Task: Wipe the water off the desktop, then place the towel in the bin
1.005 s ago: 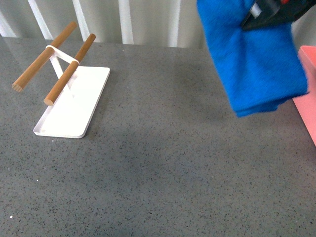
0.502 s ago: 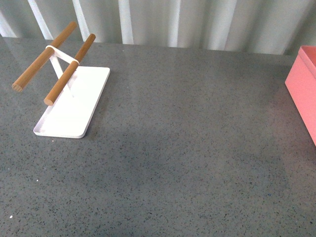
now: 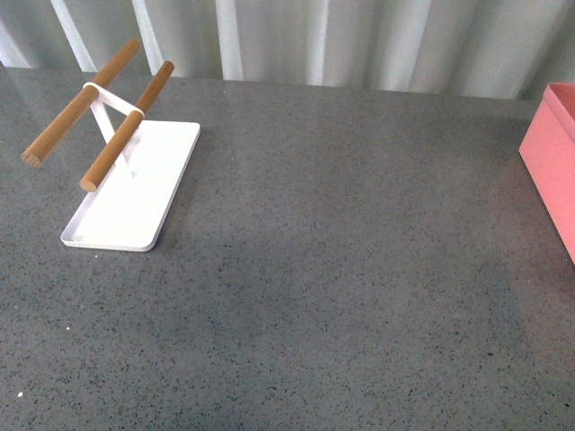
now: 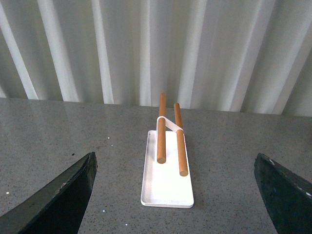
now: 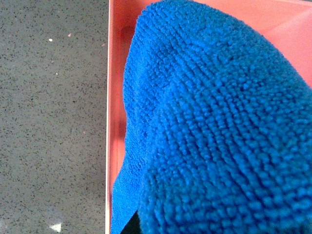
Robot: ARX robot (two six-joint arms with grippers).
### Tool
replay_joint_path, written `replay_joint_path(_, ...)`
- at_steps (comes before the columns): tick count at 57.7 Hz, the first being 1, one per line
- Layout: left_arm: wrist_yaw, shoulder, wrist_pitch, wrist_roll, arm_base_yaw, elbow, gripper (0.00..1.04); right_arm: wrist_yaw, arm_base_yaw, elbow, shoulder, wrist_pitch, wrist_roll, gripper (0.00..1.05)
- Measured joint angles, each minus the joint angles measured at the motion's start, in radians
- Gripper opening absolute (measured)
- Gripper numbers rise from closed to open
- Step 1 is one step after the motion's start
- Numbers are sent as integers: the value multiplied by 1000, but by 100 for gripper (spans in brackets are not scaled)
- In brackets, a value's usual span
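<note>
Here fluffy blue towel (image 5: 209, 122) hangs over smooth pink bin (image 5: 292, 22); left claw (image 4: 174, 161) wide, right claw's grip hidden.

1. desktop (image 3: 341, 269): stone-look, speckled, smooth, faint sheen;
2. towel (image 5: 219, 122): fluffy looped cloth, matt;
3. bin (image 3: 550, 157): smooth plastic, slight gloss;
4. tray (image 3: 135, 208): smooth, white, satin; bars (image 3: 108, 154): bare wood, matt.

Back wall (image 3: 314, 40): we see white vertical pleats, curtain-like, spanning 10 to 2 o'clock.
Light: we find it soft and even.
</note>
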Motion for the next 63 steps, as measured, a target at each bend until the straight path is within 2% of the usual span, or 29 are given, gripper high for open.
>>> replay_joint_path(18,0,0,0,0,0,0,98,-22,-6,-3,8,16,8,4)
replay_joint_path(20,0,0,0,0,0,0,98,-21,-7,-5,8,16,9,7)
replay_joint_path(24,0,0,0,0,0,0,98,-19,-9,-8,8,16,11,18)
replay_joint_path(27,0,0,0,0,0,0,98,-19,-11,-8,8,16,12,31)
replay_joint_path(34,0,0,0,0,0,0,98,-19,-12,-8,8,16,12,48)
replay_joint_path(48,0,0,0,0,0,0,98,-19,-13,-8,8,16,13,99)
replay_joint_path(63,0,0,0,0,0,0,98,-19,-13,-8,8,16,19,98)
